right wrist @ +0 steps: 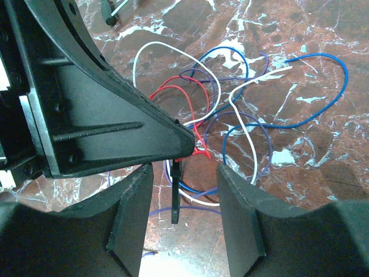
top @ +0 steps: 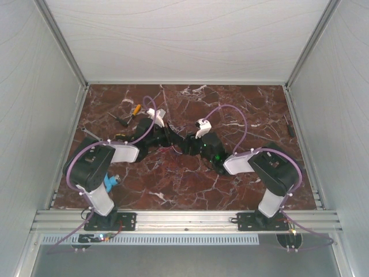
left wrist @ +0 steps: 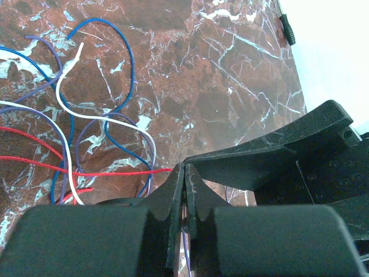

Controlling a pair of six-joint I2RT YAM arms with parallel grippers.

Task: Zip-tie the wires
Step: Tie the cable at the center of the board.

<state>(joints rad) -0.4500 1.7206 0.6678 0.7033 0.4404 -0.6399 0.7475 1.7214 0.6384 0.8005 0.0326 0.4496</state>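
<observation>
My right claw (right wrist: 185, 173) gapes, a black zip tie (right wrist: 174, 199) in its gap. My left claw (right wrist: 185, 140) pinches that tie, the wires (right wrist: 230, 104) fanning from its tip toward upper right.

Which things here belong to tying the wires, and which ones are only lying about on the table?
For the job: wires; thin black strip among them, probably the tie.
Lying about: yellow-handled tool; dark tool beside it; small blue object.

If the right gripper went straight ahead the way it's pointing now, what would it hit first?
Probably the black zip tie sticking out of the shut left gripper, sitting between the open fingers of the right gripper. Just beyond lie the wires; depth is hard to judge.
</observation>
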